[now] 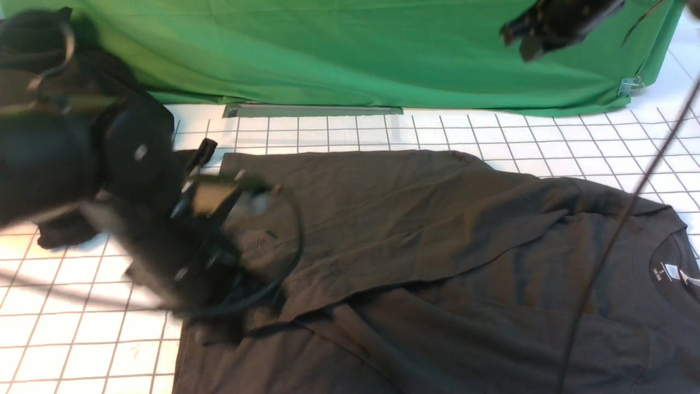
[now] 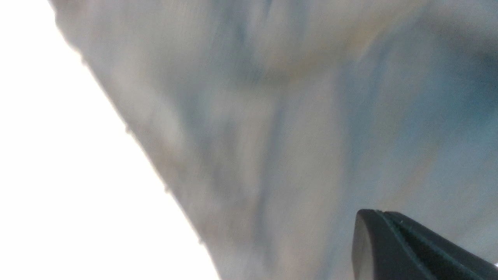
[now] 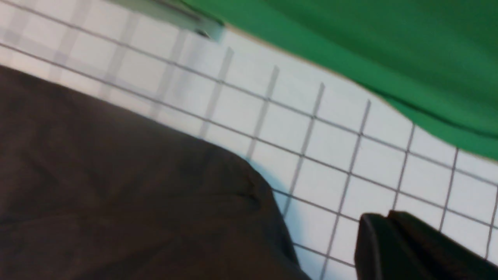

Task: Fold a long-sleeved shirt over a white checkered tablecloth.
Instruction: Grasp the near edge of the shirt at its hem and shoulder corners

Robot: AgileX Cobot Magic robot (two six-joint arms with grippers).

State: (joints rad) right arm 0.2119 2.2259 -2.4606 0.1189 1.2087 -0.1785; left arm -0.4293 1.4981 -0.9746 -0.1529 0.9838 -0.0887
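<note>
Shirt (image 1: pixel 437 230) on checkered tablecloth (image 1: pixel 82 339) — left fingers (image 2: pixel 389 249) pressed together, right fingers (image 3: pixel 389 249) too, empty.

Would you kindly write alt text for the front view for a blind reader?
A dark long-sleeved shirt lies partly folded on a white checkered tablecloth, neck label at the right. The blurred left arm hangs low over its left end; the right fingers hang high before green cloth.

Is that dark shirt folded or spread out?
Partly folded: the long-sleeved shirt has one layer lapped diagonally over its body, the collar end lying flat on the white checkered tablecloth.
</note>
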